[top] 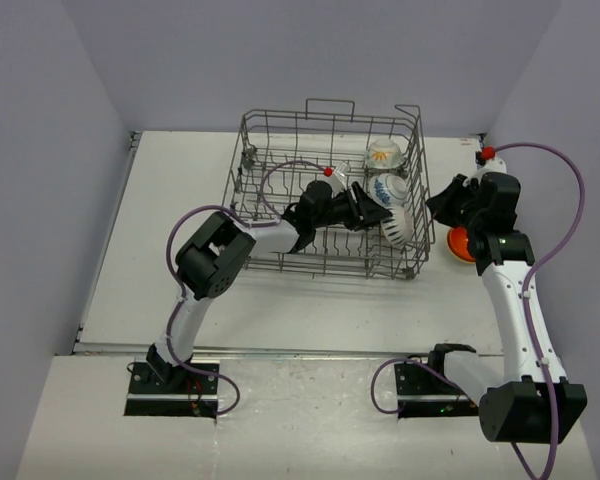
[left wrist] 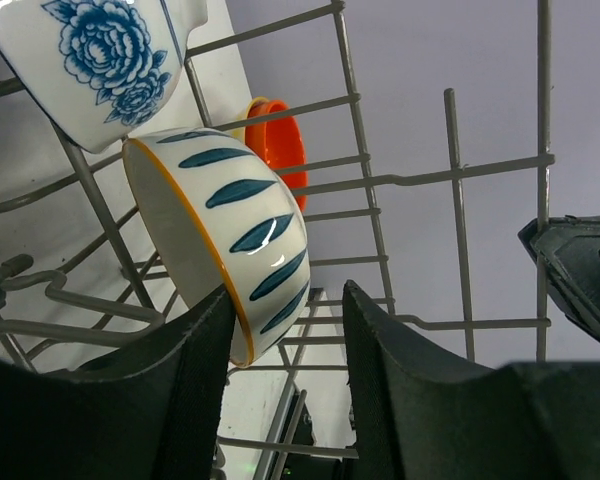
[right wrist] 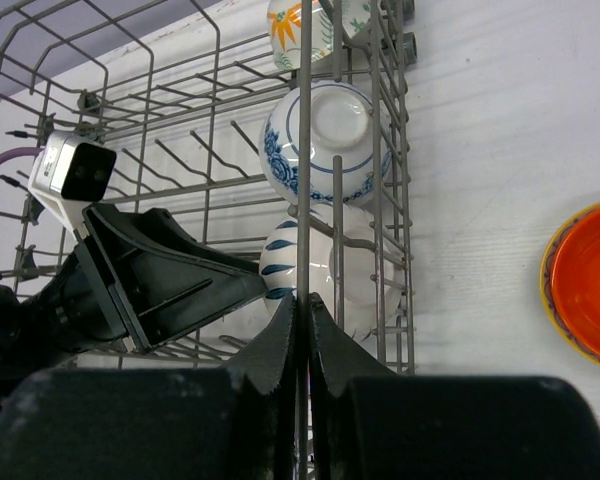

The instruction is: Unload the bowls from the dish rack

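The grey wire dish rack (top: 280,150) stands at the back middle of the table. Along its right side stand three bowls on edge: a yellow-patterned one (top: 383,153), a blue-flowered one (top: 390,188) and a dark-striped one (top: 400,225). My left gripper (left wrist: 287,290) reaches inside the rack, open, straddling the striped bowl's (left wrist: 230,220) orange rim. Its left finger touches the rim and the right finger stands apart. My right gripper (right wrist: 303,300) is shut on the top rail of the rack's right wall (right wrist: 305,150). An orange bowl (right wrist: 590,290) sits outside on the table, nested in a pale yellow one.
The orange bowl (top: 460,243) lies right of the rack, close under my right arm's wrist. Rows of tines (right wrist: 180,170) fill the rack's floor around my left gripper. Walls enclose the table on the left, back and right.
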Robot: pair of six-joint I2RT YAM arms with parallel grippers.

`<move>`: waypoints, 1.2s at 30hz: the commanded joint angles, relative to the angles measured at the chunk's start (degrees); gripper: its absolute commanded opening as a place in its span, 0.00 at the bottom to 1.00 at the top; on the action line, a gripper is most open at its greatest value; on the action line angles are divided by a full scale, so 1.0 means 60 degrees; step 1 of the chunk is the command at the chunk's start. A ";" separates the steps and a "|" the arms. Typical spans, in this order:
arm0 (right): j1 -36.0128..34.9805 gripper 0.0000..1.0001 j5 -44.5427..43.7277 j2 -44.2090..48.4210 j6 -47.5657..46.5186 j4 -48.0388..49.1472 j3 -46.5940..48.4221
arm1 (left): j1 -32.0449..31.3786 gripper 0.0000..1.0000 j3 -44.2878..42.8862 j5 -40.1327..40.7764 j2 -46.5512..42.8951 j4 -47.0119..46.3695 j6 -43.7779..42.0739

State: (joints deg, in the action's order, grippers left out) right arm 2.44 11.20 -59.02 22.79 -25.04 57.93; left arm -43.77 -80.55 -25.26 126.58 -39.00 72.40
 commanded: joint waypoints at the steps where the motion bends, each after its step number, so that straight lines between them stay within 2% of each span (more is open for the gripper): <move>1: -0.0186 0.00 0.0857 -0.0167 -0.0077 -0.0895 -0.0193 | -0.0557 0.50 -0.0723 0.0033 0.0260 0.1208 -0.0404; 12: -0.0289 0.00 0.0755 -0.0255 -0.0048 -0.0881 -0.0280 | -0.0674 0.52 -0.0988 0.0634 -0.0004 0.2472 -0.1022; 16: -0.0289 0.00 0.0740 -0.0270 -0.0077 -0.0910 -0.0222 | -0.0762 0.44 -0.0989 0.0635 0.0069 0.2268 -0.0949; 19: -0.0289 0.00 0.0740 -0.0255 -0.0077 -0.0910 -0.0222 | -0.0791 0.29 -0.0784 0.0767 -0.0032 0.1962 -0.0876; 27: -0.0289 0.00 0.0755 -0.0211 -0.0136 -0.0910 -0.0222 | -0.0820 0.21 0.0373 0.1617 -0.0663 0.0672 -0.0729; 34: -0.0289 0.00 0.0697 -0.0226 -0.0165 -0.0910 -0.0222 | -0.0850 0.02 0.0843 0.1441 -0.0473 -0.0764 -0.0290; 36: -0.0289 0.00 0.0682 -0.0226 -0.0179 -0.0925 -0.0222 | -0.0835 0.00 0.0842 0.1266 -0.0370 -0.1055 -0.0144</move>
State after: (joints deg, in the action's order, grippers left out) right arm 2.13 11.92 -59.05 22.90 -25.50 57.93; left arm -47.64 -77.89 -14.92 124.01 -35.59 68.45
